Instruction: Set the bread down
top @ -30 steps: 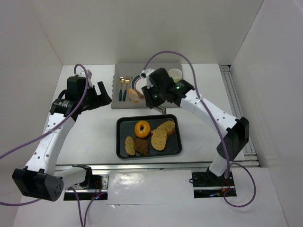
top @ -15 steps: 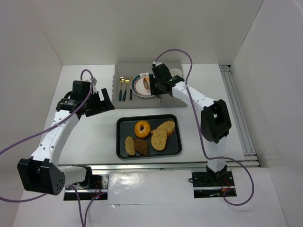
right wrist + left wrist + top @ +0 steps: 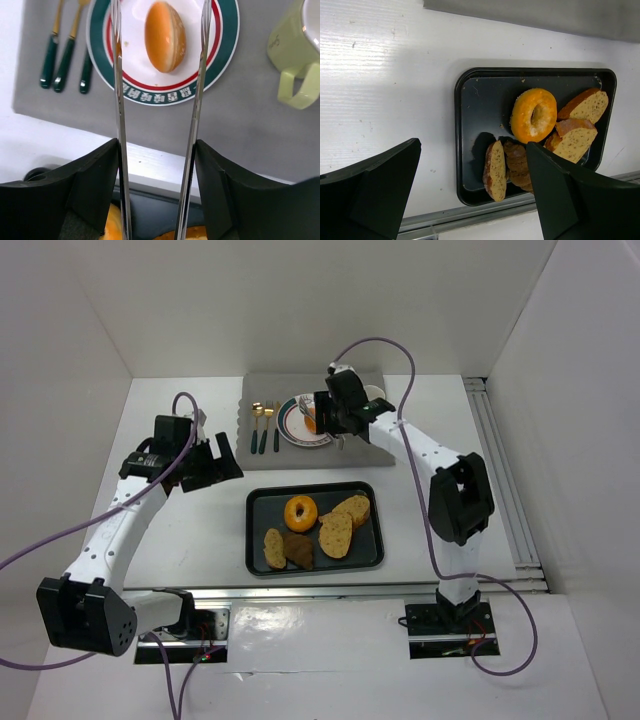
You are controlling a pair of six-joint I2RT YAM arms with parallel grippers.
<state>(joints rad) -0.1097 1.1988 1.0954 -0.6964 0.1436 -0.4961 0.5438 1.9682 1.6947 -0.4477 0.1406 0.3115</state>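
While the golden bun [image 3: 165,36] (smooth, oval) lies on the plate [image 3: 220,60] between its tongs, the right gripper [image 3: 159,60] hovers above, jaws apart, gripping the tongs.

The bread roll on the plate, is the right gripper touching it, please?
Apart: the right wrist view shows white plate on both sides between the bread roll and the right gripper.

Right claw [image 3: 159,30] is part open; left claw [image 3: 470,190] stands open.
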